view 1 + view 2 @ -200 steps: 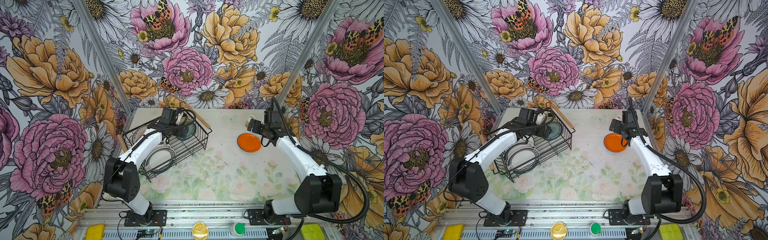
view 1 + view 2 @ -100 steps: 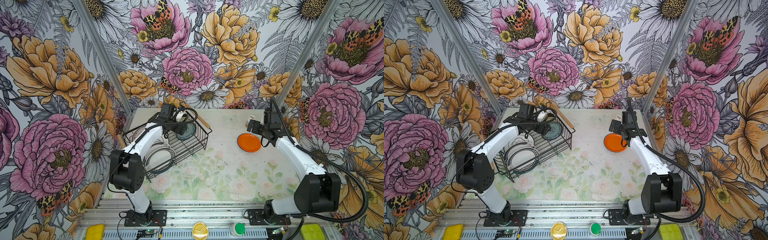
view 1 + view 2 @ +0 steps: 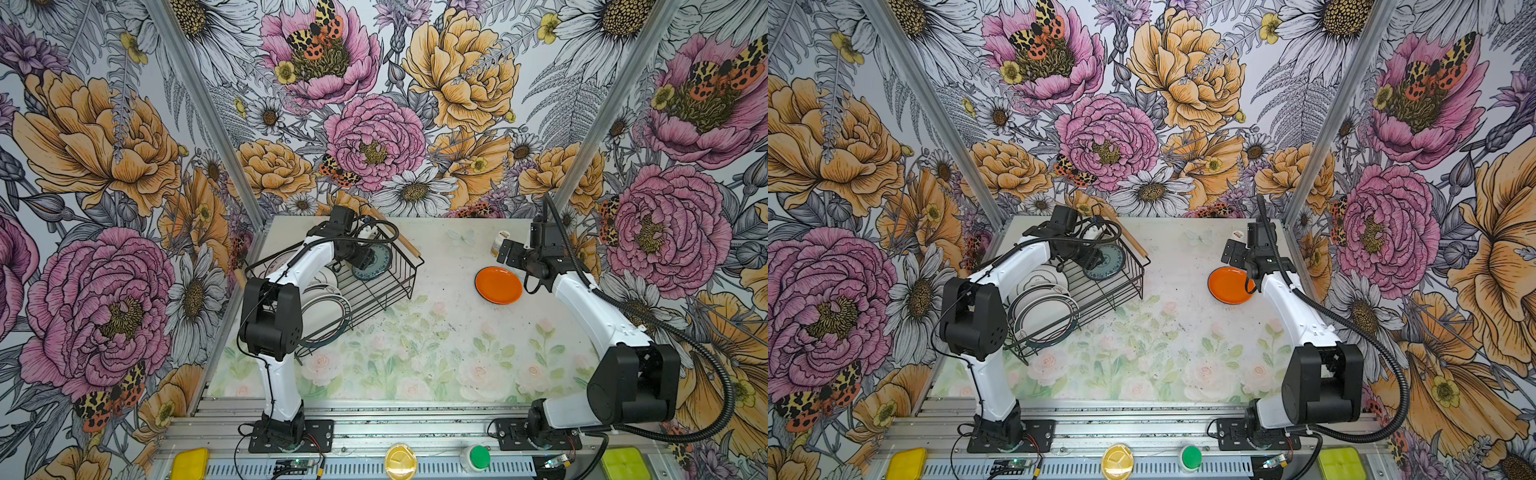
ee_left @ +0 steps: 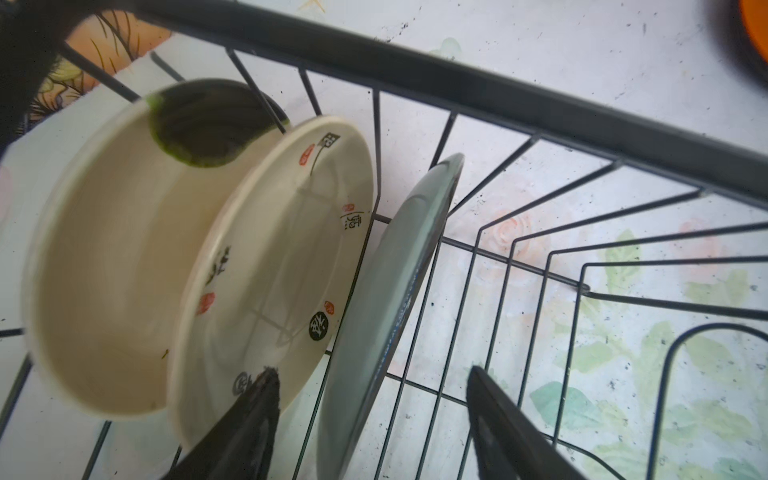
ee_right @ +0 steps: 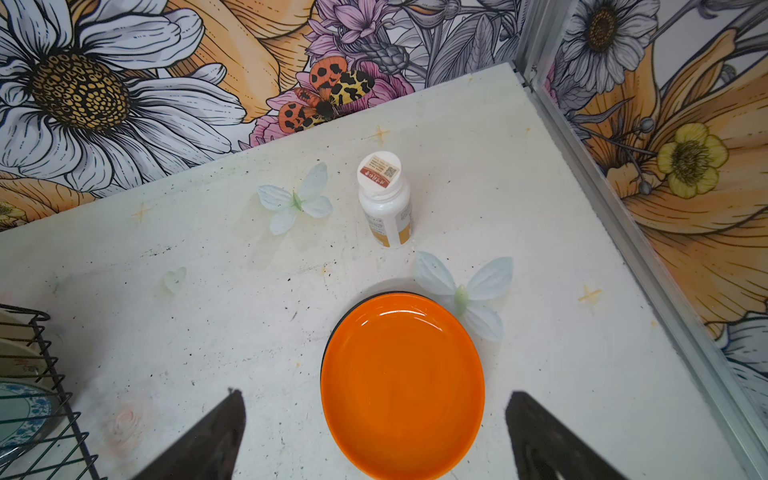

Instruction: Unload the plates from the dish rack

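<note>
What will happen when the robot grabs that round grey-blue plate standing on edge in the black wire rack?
The round grey-blue plate looks smooth and glossy, so it may slip in the left gripper. Standing on its thin edge beside the cream plate with characters, it could tip if nudged.

Counted one rectangular black wire dish rack (image 3: 1100,291); inside it, at least five round ceramic plates (image 3: 1044,318); outside it, one orange round plate (image 3: 1229,284) and one white plastic pill bottle (image 5: 384,199).
</note>
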{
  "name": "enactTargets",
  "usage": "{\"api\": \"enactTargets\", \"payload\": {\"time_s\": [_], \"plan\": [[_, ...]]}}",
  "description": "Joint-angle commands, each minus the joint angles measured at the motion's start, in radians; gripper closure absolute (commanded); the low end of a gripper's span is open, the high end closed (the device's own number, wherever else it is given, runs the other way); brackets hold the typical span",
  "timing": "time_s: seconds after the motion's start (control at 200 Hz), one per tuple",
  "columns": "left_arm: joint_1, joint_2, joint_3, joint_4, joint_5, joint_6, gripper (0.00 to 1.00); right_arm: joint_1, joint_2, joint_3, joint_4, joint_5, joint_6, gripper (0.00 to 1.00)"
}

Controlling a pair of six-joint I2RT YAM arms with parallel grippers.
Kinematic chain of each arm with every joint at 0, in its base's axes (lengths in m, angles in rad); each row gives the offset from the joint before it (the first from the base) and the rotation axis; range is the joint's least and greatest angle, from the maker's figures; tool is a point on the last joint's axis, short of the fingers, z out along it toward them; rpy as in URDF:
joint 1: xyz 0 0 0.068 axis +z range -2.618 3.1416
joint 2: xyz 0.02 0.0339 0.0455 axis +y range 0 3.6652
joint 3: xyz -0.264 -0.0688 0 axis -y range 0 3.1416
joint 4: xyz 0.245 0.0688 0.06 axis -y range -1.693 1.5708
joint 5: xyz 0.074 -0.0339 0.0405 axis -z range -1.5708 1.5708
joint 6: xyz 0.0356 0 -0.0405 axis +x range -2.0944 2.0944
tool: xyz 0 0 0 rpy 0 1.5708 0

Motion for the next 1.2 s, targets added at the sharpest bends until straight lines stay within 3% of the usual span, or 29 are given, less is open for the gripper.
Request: {"api": "enactTargets", "payload": {"time_s": [0.0,0.27,0.43,0.901,1.011,1.121,1.196], "plan": [[0.014,0.015,0.046,-0.031,0.034,0.045,0.38,-0.007,0.014,-0.001,0.021,0.018,-0.004,0.01],[0.021,0.086,0.11,-0.055,0.031,0.059,0.45,-0.012,0.025,-0.007,0.021,0.025,0.002,0.01],[0.026,0.105,0.13,-0.064,0.041,0.072,0.6,-0.012,0.039,-0.006,0.021,0.026,0.009,0.01],[0.039,0.143,0.173,-0.08,0.049,0.084,0.77,-0.012,0.022,-0.009,0.019,0.015,-0.004,0.01],[0.039,0.142,0.171,-0.08,0.051,0.089,0.83,-0.012,0.018,-0.009,0.019,0.015,-0.004,0.01],[0.04,0.14,0.171,-0.088,0.061,0.092,0.96,-0.012,0.013,-0.012,0.019,0.024,-0.002,0.01],[0.041,0.136,0.171,-0.09,0.063,0.089,0.97,-0.014,0.011,-0.015,0.019,0.025,-0.002,0.01]]}}
